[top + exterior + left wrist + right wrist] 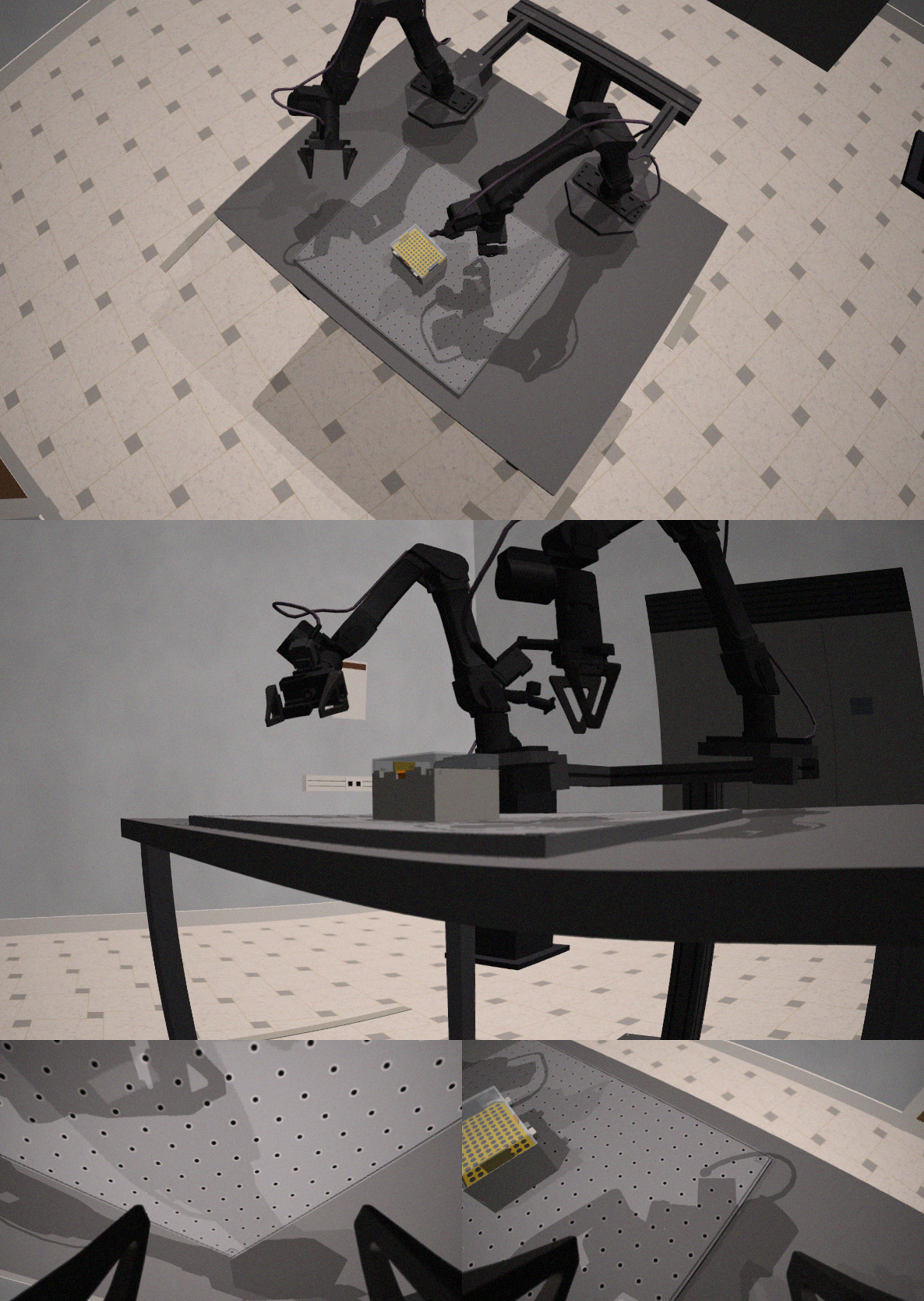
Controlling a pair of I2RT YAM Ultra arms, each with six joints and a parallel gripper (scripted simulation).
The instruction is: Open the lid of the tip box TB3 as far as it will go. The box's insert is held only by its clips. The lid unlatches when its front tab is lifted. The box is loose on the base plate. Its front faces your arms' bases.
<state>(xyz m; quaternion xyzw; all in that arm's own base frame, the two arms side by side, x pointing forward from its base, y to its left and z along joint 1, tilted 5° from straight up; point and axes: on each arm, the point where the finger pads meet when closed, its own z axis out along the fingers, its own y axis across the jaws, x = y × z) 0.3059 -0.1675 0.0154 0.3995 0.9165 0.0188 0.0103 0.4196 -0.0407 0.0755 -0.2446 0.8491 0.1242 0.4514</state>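
Under the left gripper (492,248) (585,728) (250,1213) you have only the base plate (452,381) (361,833) (332,1110) (645,1153); it hangs well above, spread fully wide, and has hold of nothing. From this gripper, the tip box TB3 (418,253) (465,794) (513,1181) stands apart, lower down, toward the right arm's side, and it is not in the left wrist view. The clear lid (420,756) lies closed over the yellow insert (414,248) (489,1134). I cannot make out the front tab, which should be on the side toward the arms' bases.

Farther away, the right gripper (328,177) (297,720) (685,1257) is also fully open and empty; the box is at the left of its view.

I judge the box is light and will slide or tip easily, because it is loose. The lid looks thin, stiff and a little slippery, so please lift the tab gently from below, at its middle. If you must steady the box, hold low on its walls, and do not press the insert, which only the clips keep.
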